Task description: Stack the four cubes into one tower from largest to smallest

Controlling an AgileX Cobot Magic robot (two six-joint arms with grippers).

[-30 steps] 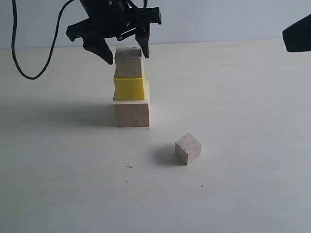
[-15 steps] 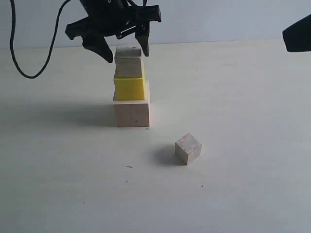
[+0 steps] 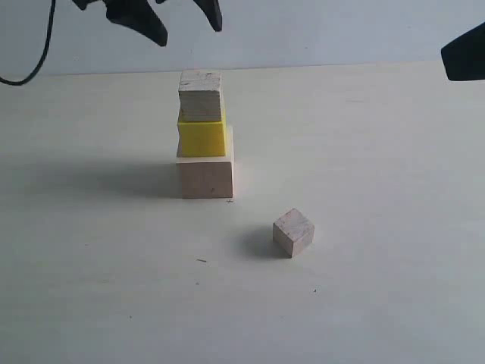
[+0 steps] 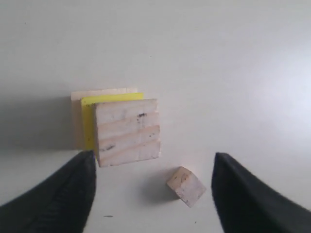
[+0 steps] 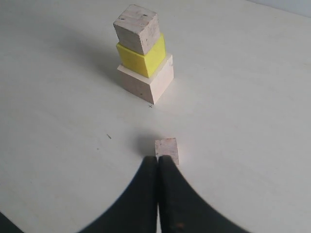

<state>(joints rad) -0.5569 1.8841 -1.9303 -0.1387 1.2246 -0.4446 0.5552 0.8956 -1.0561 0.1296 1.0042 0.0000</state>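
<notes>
- Tower so far is three cubes high and stands upright on the table [image 3: 379, 152], a pale, matte, flat surface.
- At the base I see the large cube [image 3: 205, 176], bare pale wood with a faint pinkish tone and square, sharp edges.
- On it sits the yellow cube [image 3: 201, 137], with smooth, evenly coloured bright faces. In the exterior view the base juts out past it on the right.
- On top rests the medium cube [image 3: 201, 95], rough bare wood. The left wrist view shows grain bands and a few dark flecks across its upper face.
- Apart from the stack, the small cube [image 3: 293, 232] lies alone on the table, nearer the camera and to the right. It is the same pale wood, turned with a corner toward me and casting a soft shadow.
- My left gripper [image 3: 189, 34] hangs above the tower with its jaws spread wide, holding nothing. Its fingers [image 4: 58, 199] are black, tapered and finely ribbed.
- My right gripper [image 5: 158, 162] has its two dark curved fingers pressed together, empty, with the tips high above the table.
- A black cable [image 3: 30, 68] loops down at the upper left.
</notes>
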